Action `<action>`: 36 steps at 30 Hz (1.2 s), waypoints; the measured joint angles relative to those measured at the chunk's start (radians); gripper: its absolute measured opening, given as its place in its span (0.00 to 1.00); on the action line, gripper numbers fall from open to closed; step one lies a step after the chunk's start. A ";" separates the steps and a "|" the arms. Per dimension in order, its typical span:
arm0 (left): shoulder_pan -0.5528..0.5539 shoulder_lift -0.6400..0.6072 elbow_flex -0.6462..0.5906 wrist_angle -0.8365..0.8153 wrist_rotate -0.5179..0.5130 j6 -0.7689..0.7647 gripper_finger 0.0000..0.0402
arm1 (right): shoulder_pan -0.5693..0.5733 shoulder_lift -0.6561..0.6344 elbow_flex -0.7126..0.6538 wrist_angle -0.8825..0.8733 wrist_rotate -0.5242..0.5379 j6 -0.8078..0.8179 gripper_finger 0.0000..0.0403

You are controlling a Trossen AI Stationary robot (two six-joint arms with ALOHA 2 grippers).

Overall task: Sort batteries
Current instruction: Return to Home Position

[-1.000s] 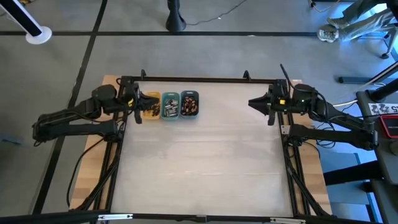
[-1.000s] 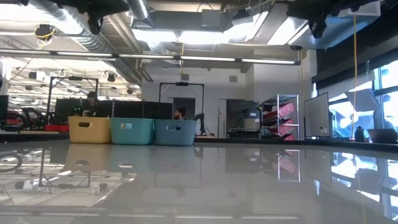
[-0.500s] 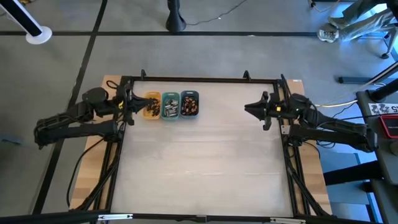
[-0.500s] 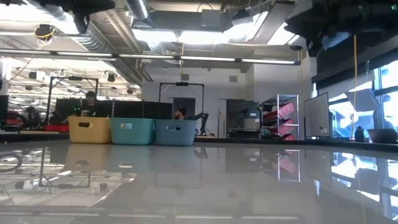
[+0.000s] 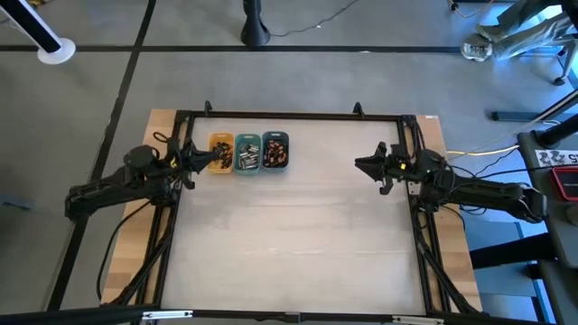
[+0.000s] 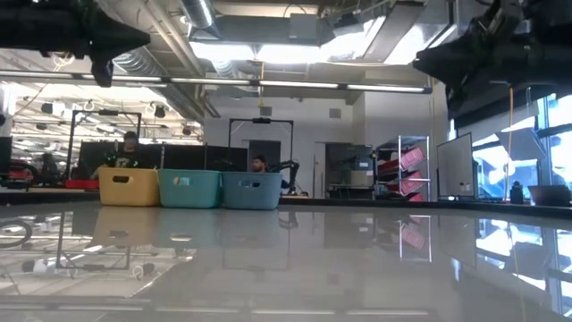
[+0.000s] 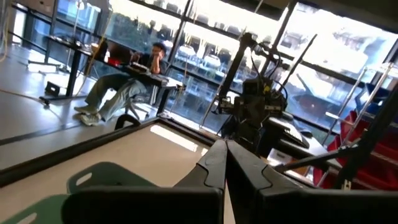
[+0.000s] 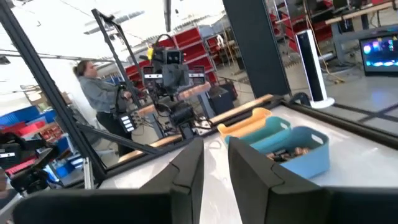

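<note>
Left gripper (image 6: 138,38) up high, dark silhouette. Right gripper (image 6: 427,61) high on opposite side. Yellow tray (image 6: 129,187), teal tray (image 6: 189,189), blue tray (image 6: 251,190) in touching row, far below left gripper, well apart from right gripper. Tray contents hidden by walls. Table (image 6: 313,259) glossy.

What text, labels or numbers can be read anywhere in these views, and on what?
None can be read.
The white tag at the high view's right edge: dark marks, too blurred.
The screen in the right wrist view: blue glow, too blurred.
</note>
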 joint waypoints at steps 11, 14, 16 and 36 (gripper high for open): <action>0.001 -0.041 -0.130 0.104 -0.012 -0.044 0.00 | 0.000 0.002 -0.061 0.052 0.053 0.041 0.19; 0.001 -0.041 -0.167 0.179 -0.012 -0.045 0.00 | 0.000 0.001 -0.078 0.102 0.045 0.049 0.19; 0.001 -0.041 -0.191 0.221 -0.012 -0.047 0.00 | 0.000 0.001 -0.085 0.109 0.042 0.052 0.19; 0.001 -0.041 -0.237 0.261 -0.012 -0.068 0.00 | 0.317 0.020 -0.085 0.035 0.252 -0.020 0.19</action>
